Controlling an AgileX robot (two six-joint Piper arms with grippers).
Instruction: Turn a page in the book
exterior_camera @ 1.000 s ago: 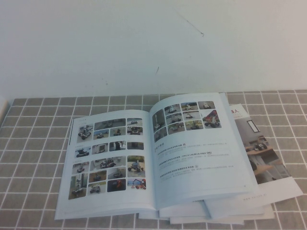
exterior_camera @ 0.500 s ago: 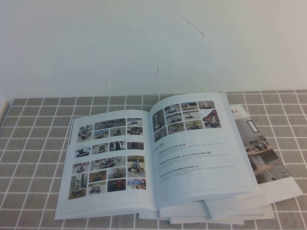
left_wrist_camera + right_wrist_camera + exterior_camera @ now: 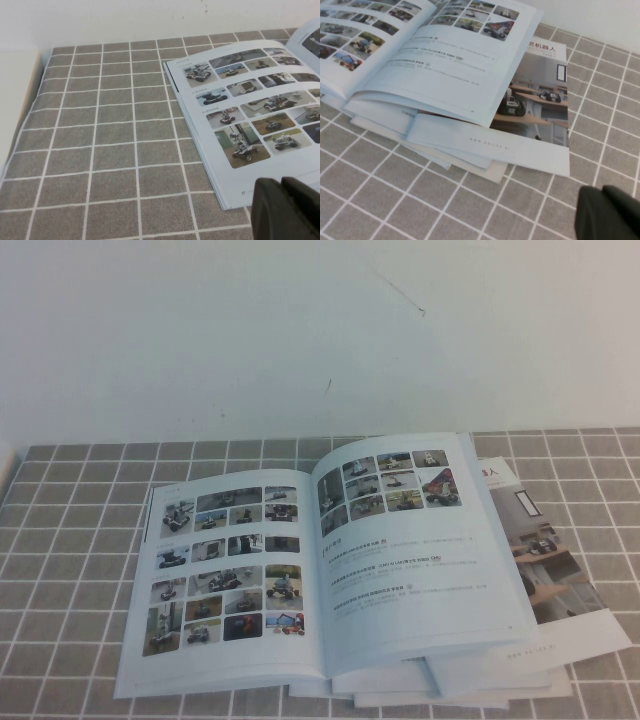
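The book (image 3: 400,570) lies open on the grey checked cloth, near the table's front middle. Its left-hand page (image 3: 225,560) is flat and filled with a grid of small vehicle photos. The right-hand leaf has photos with text lines below and bulges up slightly. Neither gripper shows in the high view. My left gripper (image 3: 282,210) is shut and empty, just off the near left corner of the book (image 3: 250,115). My right gripper (image 3: 605,212) is shut and empty above the cloth, off the near right corner of the book (image 3: 435,55).
Booklets with interior-room photos (image 3: 545,560) lie fanned out under the book's right side, also in the right wrist view (image 3: 540,105). The checked cloth (image 3: 70,540) ends at a white wall behind. A pale strip (image 3: 15,100) borders the cloth's left edge.
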